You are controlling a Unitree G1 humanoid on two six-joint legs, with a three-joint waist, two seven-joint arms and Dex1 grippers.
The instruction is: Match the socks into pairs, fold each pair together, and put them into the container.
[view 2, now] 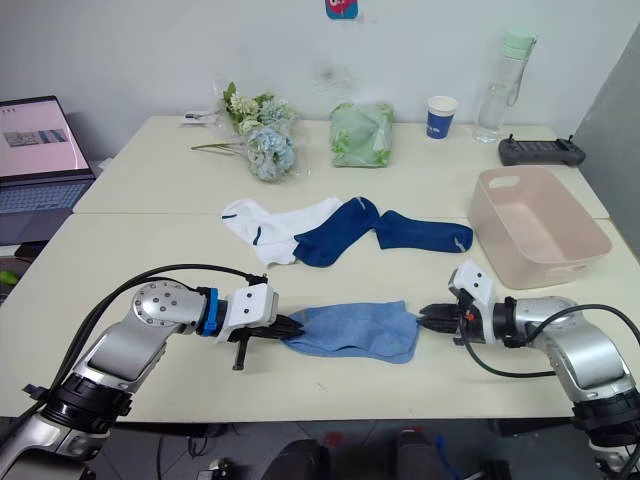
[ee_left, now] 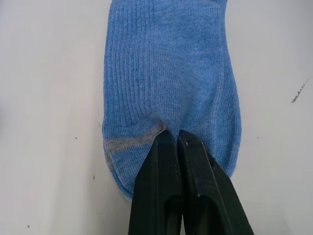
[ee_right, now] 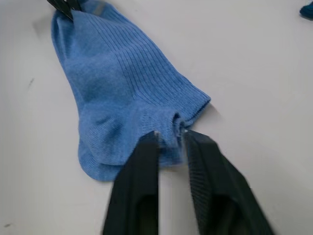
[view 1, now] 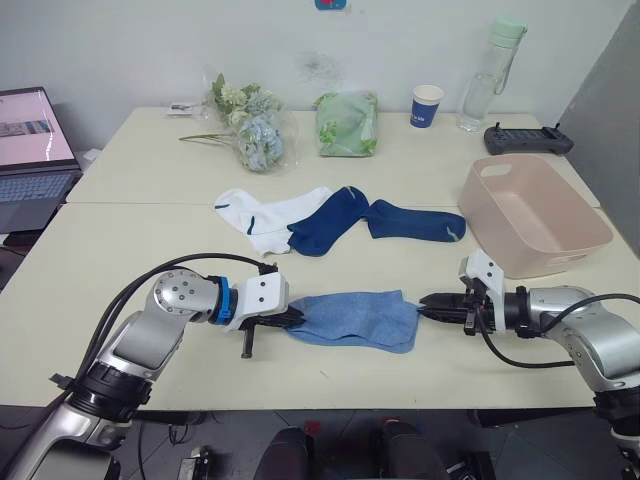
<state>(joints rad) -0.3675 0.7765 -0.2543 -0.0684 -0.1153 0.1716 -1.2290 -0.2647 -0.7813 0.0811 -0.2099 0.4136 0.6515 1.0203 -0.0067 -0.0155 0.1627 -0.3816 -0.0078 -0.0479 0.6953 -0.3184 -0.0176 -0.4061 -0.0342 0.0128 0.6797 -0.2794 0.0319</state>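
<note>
A light blue sock (view 1: pixel 355 318) lies flat near the table's front edge; it may be two stacked, I cannot tell. My left gripper (view 1: pixel 298 318) is shut on its toe end, fingers pressed together on the fabric (ee_left: pixel 175 134). My right gripper (view 1: pixel 425 303) is at the opposite cuff end, open, its fingertips (ee_right: pixel 168 134) straddling the bunched cuff edge. Further back lie two dark navy socks (view 1: pixel 325 222) (view 1: pixel 415 222) and the white socks (view 1: pixel 265 215), partly overlapped. The pale pink container (view 1: pixel 535 212) stands at the right, nothing visible inside.
At the back of the table stand a pale green bag (view 1: pixel 347 123), a blue-and-white cup (view 1: pixel 427 105), a clear bottle (view 1: pixel 495 70), a black controller (view 1: pixel 527 138) and a bunch of flowers (view 1: pixel 250 125). A laptop (view 1: pixel 30 150) sits at the far left.
</note>
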